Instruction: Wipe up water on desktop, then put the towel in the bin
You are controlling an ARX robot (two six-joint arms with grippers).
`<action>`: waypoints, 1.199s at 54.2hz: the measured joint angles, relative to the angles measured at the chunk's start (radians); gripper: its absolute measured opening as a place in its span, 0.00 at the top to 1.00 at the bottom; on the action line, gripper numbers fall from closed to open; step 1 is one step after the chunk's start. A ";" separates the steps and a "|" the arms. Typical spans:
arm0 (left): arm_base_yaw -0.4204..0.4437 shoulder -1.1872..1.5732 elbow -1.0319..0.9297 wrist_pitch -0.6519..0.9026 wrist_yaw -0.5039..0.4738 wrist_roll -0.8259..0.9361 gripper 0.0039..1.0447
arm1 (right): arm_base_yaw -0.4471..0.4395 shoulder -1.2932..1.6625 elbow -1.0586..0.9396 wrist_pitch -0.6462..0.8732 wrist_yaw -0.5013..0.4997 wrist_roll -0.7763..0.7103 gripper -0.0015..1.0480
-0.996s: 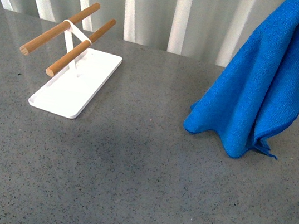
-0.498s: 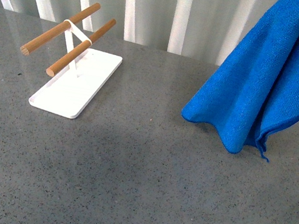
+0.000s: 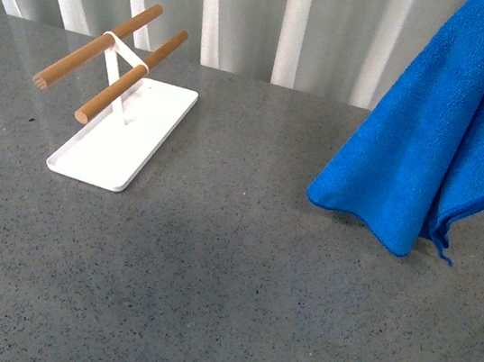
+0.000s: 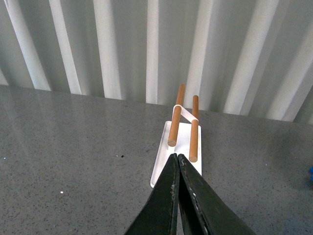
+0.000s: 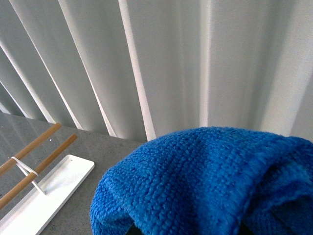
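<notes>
The bright blue towel [image 3: 438,147] hangs from the top right of the front view, its lowest corner just above the speckled grey desktop [image 3: 223,306]. My right gripper is shut on the towel. In the right wrist view the towel [image 5: 205,181] bunches over the jaws and hides them. This gripper lies outside the front view. My left gripper [image 4: 176,155] is shut with nothing in it, its dark fingertips pressed together above the desktop [image 4: 73,147], short of the white tray. I can make out no water, and the bin is out of view.
A white tray [image 3: 140,129] stands at the left of the desktop, carrying a white stand with two wooden rods [image 3: 98,46]. The same tray [image 5: 54,186] shows in the right wrist view. A pale ribbed wall [image 3: 248,18] runs along the far edge.
The towel still hangs over the desktop: its bottom lifted slightly, swung slightly left, then came back down and shifted to the right. The tray and the left gripper have not moved.
</notes>
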 joint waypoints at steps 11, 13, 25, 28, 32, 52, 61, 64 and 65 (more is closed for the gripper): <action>0.000 -0.110 0.000 -0.104 0.000 0.000 0.97 | 0.008 0.000 0.005 -0.015 0.006 -0.006 0.97; 0.000 -0.131 0.000 -0.124 0.000 0.000 0.97 | 0.010 0.000 0.006 -0.015 0.008 -0.008 0.97; 0.000 -0.219 0.000 -0.210 0.000 0.000 0.97 | 0.014 0.000 0.011 -0.022 0.012 -0.011 0.97; 0.000 -0.239 0.000 -0.230 0.000 0.000 0.97 | 0.014 0.000 0.011 -0.026 0.013 -0.011 0.97; 0.000 -0.262 0.000 -0.253 0.000 0.000 0.97 | 0.014 -0.001 0.011 -0.027 0.013 -0.011 0.97; 0.000 -0.457 0.000 -0.484 0.000 0.000 0.97 | 0.015 -0.008 0.011 -0.032 0.016 -0.012 0.97; 0.000 -0.505 0.000 -0.502 0.000 0.000 0.97 | 0.017 -0.011 0.011 -0.039 0.024 -0.011 0.97; 0.000 -0.505 0.000 -0.502 0.000 0.000 0.96 | 0.017 -0.011 0.011 -0.072 0.040 -0.011 0.97; 0.000 -0.505 0.000 -0.502 0.000 0.000 0.93 | 0.017 -0.011 0.011 -0.079 0.045 -0.012 0.97</action>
